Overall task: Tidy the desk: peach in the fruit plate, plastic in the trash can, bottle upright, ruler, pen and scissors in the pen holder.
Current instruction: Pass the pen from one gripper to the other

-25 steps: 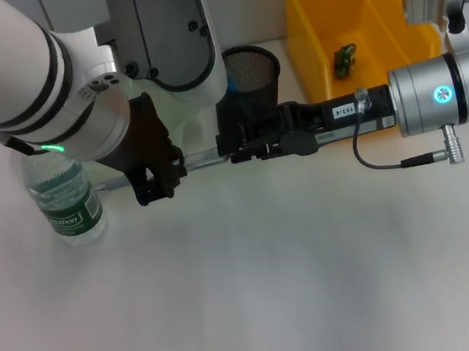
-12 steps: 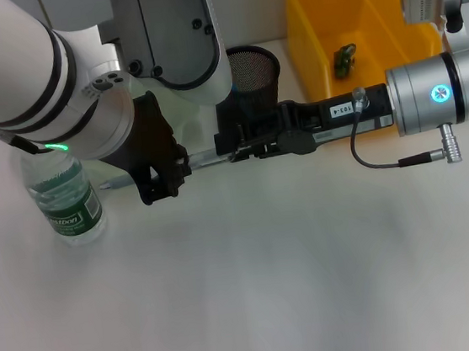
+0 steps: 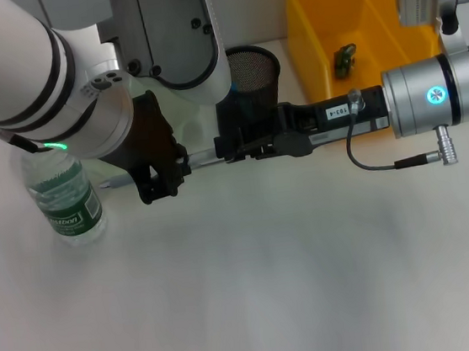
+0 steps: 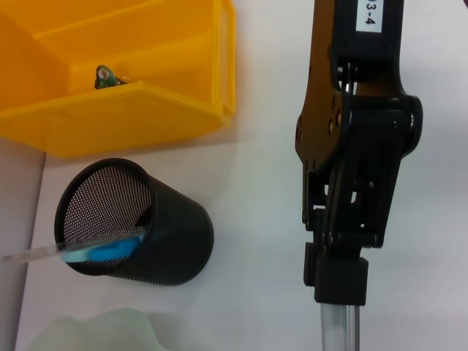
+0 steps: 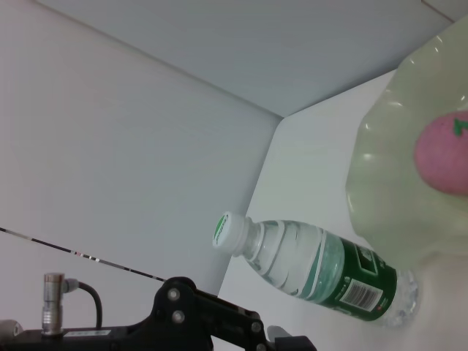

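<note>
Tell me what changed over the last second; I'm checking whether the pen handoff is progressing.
The left hand, shut on the pen beside the pen holder, drew slightly toward the robot's right. The right hand edged a little left early on. Nothing was taken or released. The bottle, trash can and plastic stayed put.

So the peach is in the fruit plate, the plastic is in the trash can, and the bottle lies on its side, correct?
Not quite: the bottle stands upright, as the head view shows. The peach is in the fruit plate, and the plastic is in the trash can.
</note>
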`<state>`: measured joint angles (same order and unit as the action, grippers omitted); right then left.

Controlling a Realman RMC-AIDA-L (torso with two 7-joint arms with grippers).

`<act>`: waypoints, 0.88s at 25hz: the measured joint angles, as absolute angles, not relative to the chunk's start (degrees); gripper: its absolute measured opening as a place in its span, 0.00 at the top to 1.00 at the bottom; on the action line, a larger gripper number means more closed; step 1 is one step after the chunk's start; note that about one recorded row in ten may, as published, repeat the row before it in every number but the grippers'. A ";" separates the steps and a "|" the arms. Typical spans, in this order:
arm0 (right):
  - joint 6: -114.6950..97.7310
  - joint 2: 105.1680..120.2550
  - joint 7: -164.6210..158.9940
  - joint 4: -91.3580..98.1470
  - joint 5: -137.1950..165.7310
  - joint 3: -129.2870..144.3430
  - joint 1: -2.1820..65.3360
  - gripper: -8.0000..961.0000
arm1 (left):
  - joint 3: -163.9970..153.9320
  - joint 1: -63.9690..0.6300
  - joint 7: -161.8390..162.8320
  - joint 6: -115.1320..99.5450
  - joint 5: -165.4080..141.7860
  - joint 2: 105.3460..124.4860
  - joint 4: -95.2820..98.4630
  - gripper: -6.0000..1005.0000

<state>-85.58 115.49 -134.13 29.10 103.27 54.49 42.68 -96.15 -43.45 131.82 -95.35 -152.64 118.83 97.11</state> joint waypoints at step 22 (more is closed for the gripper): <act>-85.63 116.02 -132.71 28.47 103.01 54.49 42.63 0.85 | -95.49 -42.94 131.04 -95.43 -150.54 118.71 97.36 0.86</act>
<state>-85.63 116.02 -132.71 28.47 103.01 54.49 42.63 -95.49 -42.94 131.04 -95.43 -150.54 118.71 97.36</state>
